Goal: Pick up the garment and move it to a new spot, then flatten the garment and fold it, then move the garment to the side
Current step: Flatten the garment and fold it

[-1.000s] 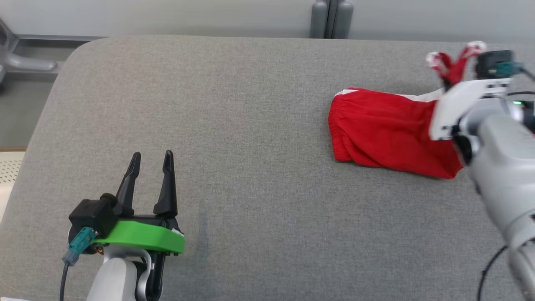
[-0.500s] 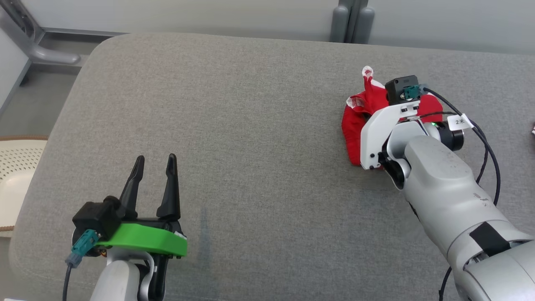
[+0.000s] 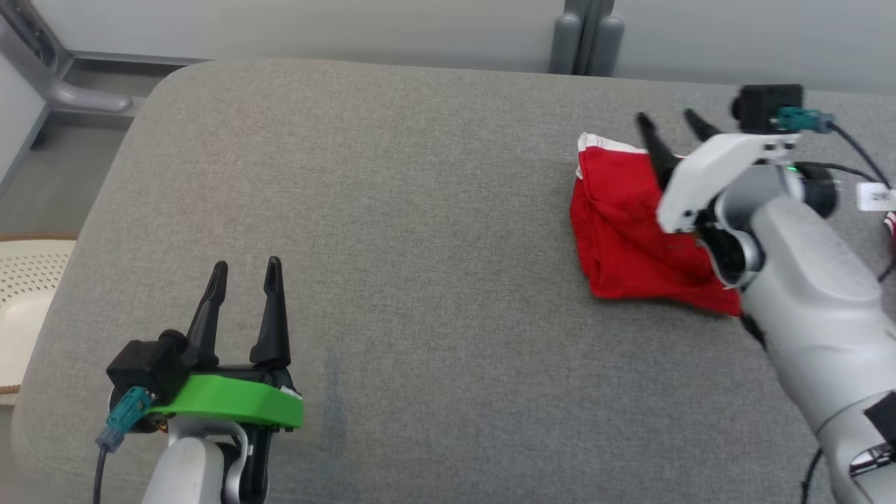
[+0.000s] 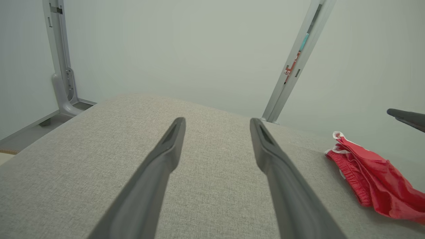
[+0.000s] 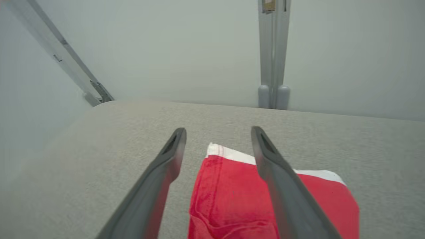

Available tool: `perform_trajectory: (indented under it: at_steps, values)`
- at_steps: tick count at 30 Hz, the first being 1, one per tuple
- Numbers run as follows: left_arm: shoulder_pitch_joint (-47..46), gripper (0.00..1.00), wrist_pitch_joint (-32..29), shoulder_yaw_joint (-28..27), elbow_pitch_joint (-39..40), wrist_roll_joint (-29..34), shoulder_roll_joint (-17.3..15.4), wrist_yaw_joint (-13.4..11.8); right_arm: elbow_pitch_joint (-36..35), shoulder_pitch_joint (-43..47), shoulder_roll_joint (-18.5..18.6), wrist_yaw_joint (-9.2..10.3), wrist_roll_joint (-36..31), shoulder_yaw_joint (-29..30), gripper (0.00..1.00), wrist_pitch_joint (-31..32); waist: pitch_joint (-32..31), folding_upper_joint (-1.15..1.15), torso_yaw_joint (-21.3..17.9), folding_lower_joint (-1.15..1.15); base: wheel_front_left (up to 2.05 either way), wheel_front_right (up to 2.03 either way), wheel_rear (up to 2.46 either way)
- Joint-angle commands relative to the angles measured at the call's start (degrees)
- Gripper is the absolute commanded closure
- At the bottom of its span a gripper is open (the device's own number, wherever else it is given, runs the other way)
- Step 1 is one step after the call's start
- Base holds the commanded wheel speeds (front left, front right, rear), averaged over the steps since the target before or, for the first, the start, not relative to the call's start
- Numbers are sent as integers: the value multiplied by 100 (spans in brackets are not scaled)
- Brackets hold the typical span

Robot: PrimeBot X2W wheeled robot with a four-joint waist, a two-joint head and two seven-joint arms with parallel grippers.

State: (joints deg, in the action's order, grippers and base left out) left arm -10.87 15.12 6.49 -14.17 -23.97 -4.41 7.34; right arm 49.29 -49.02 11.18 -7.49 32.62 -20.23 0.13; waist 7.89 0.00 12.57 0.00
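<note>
The garment is red with a white edge and lies folded in a compact patch on the right part of the grey table. Above its far right part hovers my right gripper, open, with nothing between its fingers. In the right wrist view the garment lies just under and between the spread fingers of the right gripper. My left gripper stands open and empty over the table's near left. The left wrist view has the left gripper spread wide and the garment far off to the right.
A grey double post stands behind the table's far edge. A metal frame foot rests on the floor at the far left. A pale perforated object sits beside the table's left edge. The table's corners are rounded.
My right gripper has opened, let go of the garment and risen off it. The garment now lies flatter on the table. The left arm has barely moved; the camera shifted.
</note>
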Motion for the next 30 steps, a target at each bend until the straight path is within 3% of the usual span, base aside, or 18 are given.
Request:
perform_trajectory:
  at_steps: [1,6,13,14,15,16,24,30]
  values:
    - [104,0,-1,1,18,53,3,22,194,152,53,0,-269,188,0,-99,-47,0,-49,0,0,0,0]
    - [65,0,-1,47,17,55,30,23,859,386,291,1,-1000,857,0,-295,-43,0,-70,0,0,0,0]
    - [-29,0,0,91,4,60,31,23,1309,596,-28,1,-1580,1092,0,-289,25,0,-79,0,0,0,0]
    - [-38,0,0,89,0,59,24,23,1333,610,-79,1,-1622,1072,57,-264,30,0,-81,0,0,0,0]
    - [-47,0,-1,86,-5,60,14,23,1341,636,-162,1,-1691,994,92,-211,32,0,-82,0,0,0,0]
    - [-51,0,0,81,-7,61,6,23,1326,647,-228,1,-1722,931,100,-181,33,0,-85,0,0,0,0]
    - [-35,0,0,16,-4,67,-32,23,913,929,-647,1,-1620,19,100,376,-16,0,-165,0,0,0,0]
    - [22,0,-1,-10,0,70,-23,23,-24,1380,-749,1,-1104,-903,100,706,-73,0,-248,0,0,0,0]
